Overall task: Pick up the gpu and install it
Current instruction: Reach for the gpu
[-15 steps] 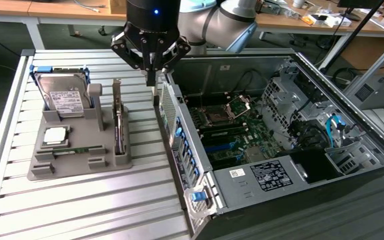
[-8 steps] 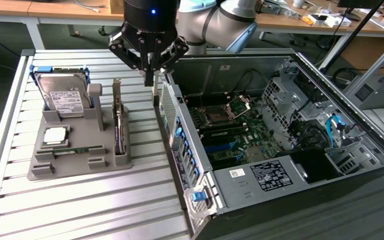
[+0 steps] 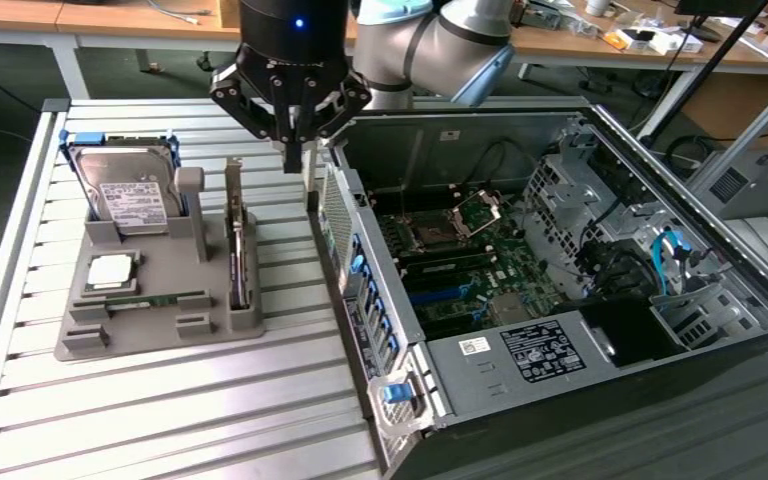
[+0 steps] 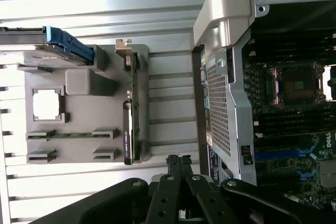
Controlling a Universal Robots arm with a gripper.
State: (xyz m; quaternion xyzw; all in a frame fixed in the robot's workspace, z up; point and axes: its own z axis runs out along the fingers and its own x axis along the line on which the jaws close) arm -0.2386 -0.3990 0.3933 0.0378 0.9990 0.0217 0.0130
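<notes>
Though edge-on, gpu (image 3: 236, 250) (faces hidden)

arm (image 3: 427, 45): grey, joints bent, reaching in from the far side | wrist (image 3: 291, 35): black, blue light lit, pointing straight down | gripper (image 3: 292, 160): fingertips pressed together, nothing between them, hanging free

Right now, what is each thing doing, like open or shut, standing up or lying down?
gripper: shut, empty, hanging between gray holder and computer case.
gpu: standing on edge in the gray holder, not picked up.
hard drive: standing in the gray holder.
processor chip: lying flat in the gray holder.
memory stick: lying in its slot.
computer case: open, side off, board showing.
</notes>
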